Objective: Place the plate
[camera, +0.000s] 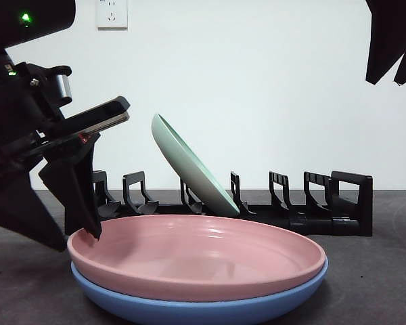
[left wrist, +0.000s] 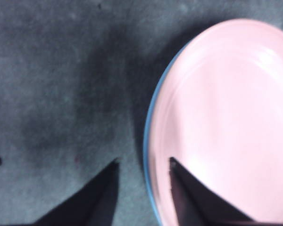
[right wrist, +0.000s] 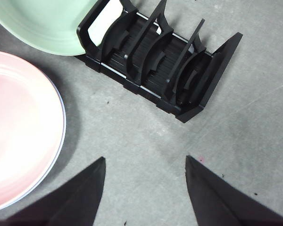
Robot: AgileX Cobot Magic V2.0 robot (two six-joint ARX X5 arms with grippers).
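A pink plate lies stacked on a blue plate at the front of the table. A green plate stands tilted in a black slotted rack behind them. My left gripper is open at the pink plate's left rim; in the left wrist view one jaw is over the pink plate and the other is outside the rim over the table, with the blue plate's edge between them. My right gripper is open and empty, high at the right.
The rack's right slots hold nothing. The right wrist view shows the green plate, the pink plate and the grey table. A wall socket is on the back wall.
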